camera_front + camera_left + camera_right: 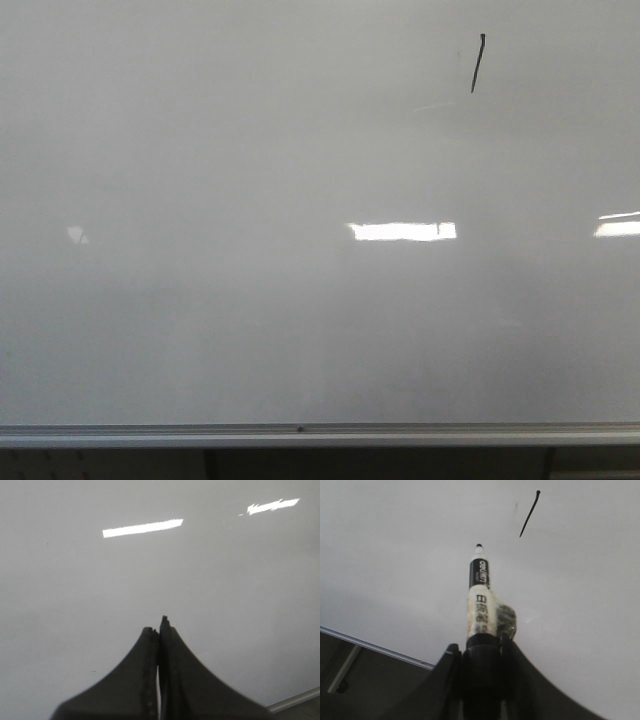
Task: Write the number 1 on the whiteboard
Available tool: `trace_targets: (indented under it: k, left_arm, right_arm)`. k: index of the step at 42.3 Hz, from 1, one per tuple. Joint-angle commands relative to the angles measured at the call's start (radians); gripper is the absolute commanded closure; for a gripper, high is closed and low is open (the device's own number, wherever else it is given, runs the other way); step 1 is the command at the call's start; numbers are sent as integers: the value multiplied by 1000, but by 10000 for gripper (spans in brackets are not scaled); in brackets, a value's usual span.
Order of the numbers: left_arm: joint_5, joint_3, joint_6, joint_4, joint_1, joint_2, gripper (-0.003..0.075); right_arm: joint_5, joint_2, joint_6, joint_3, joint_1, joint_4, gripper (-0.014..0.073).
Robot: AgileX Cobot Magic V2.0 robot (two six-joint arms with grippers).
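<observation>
The whiteboard fills the front view, glossy grey-white. High on its right part is the number 1, a short slanted black stroke, also seen in the right wrist view. My right gripper is shut on a black-and-white marker, whose uncapped tip points at the board and sits apart from the stroke. My left gripper is shut with nothing in it, facing bare whiteboard. Neither gripper shows in the front view.
A silver aluminium rail runs along the board's bottom edge, with dark space under it; the rail also shows in the right wrist view. Bright light reflections lie on the board.
</observation>
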State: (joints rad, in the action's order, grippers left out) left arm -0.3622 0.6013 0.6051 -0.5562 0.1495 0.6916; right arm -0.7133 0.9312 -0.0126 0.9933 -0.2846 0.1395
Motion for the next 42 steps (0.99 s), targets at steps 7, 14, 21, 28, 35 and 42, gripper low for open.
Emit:
trace_targets:
  k: [7,14,21,28,35,42]
  left_arm:
    - [65,26,-6,-21,-1,-1,741]
    - [65,26,-6,-21,-1,-1,741]
    - [65,26,-6,-21,-1,-1,741]
    - [65,26,-6,-21,-1,-1,741]
    - [63,26,-6,-21,-1,-1,741]
    - [60,26,-6,-21,-1,-1,741]
  right_arm:
    - [62,-16,2,36,-1,15,654]
    - [62,-16,2,36,-1,15,654]
    - [63,-16,2,36,-1,15,654]
    - [63,-16,2,36,-1,15,654]
    - [63,-16,2,36,-1,24,654]
    - [63,-16,2,36,-1,25,654]
